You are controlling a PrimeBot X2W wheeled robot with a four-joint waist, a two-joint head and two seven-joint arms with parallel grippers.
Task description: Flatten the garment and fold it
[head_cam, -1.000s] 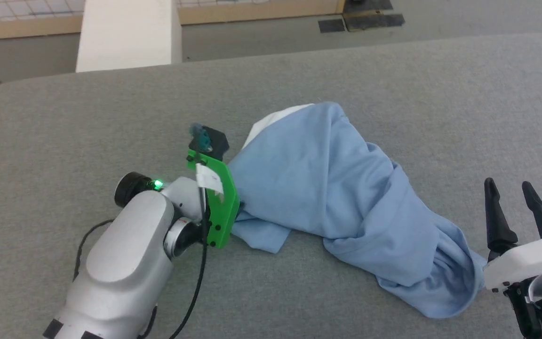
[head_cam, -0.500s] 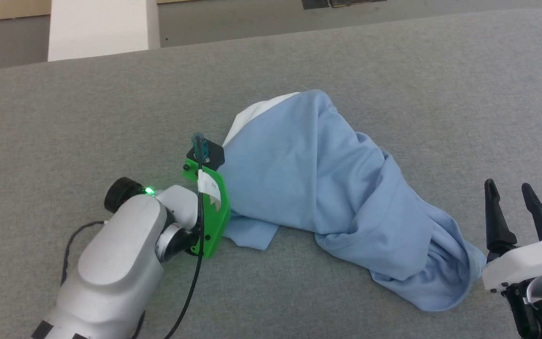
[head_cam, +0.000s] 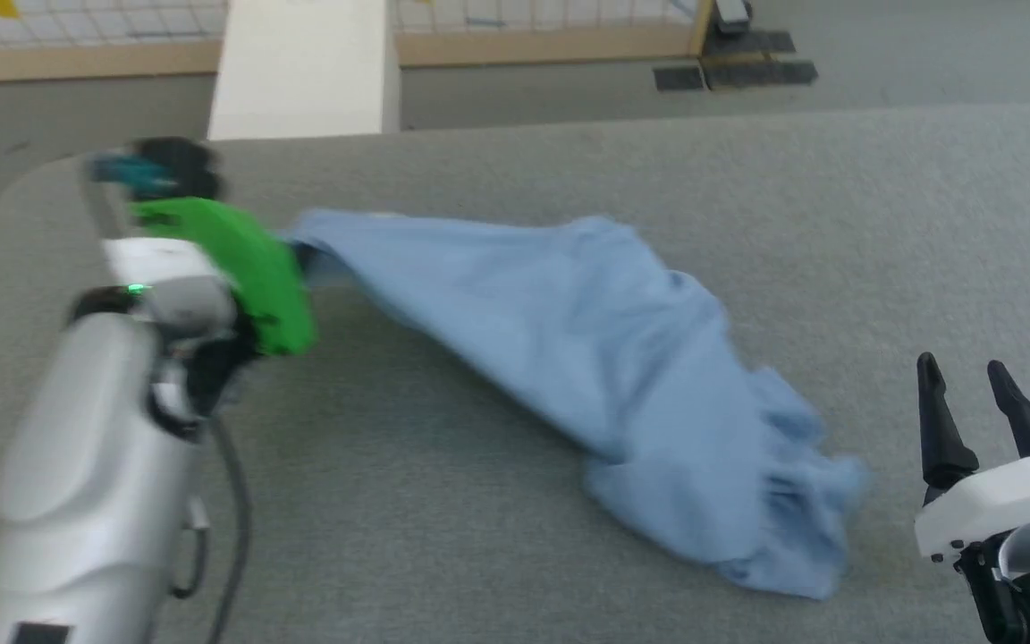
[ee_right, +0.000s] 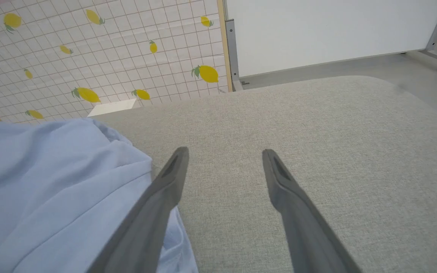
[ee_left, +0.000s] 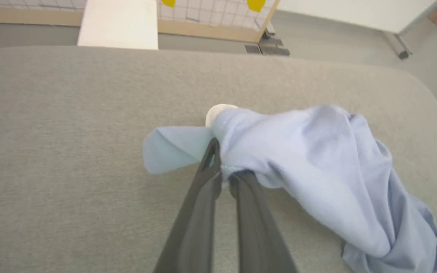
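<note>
The left tool [ee_left: 224,167] is pressed together on an edge of the garment [head_cam: 569,358]. Its 2 dark fingers pinch the sky-blue knit, and a patch of white lining shows just beyond the grip. In the left wrist view a small flap of the cloth sticks out to the left of the fingers.

In the head view the garment lies on the grey bench [head_cam: 747,179]. It is drawn out in a long slanting band from the pinched end, at the far left beside the arm's green mount [head_cam: 247,259], down to the near right. There it bunches into a crumpled heap. The left arm is blurred in that view, and the pinched end is clear of the bench.

The right tool [head_cam: 962,365] is at the near right, its 2 fingers spread with nothing between them. It is just beside the bunched end of the garment. In the right wrist view the cloth lies next to 1 finger, though I cannot tell whether they touch.

A white box [head_cam: 305,72] stands beyond the bench's far edge.
</note>
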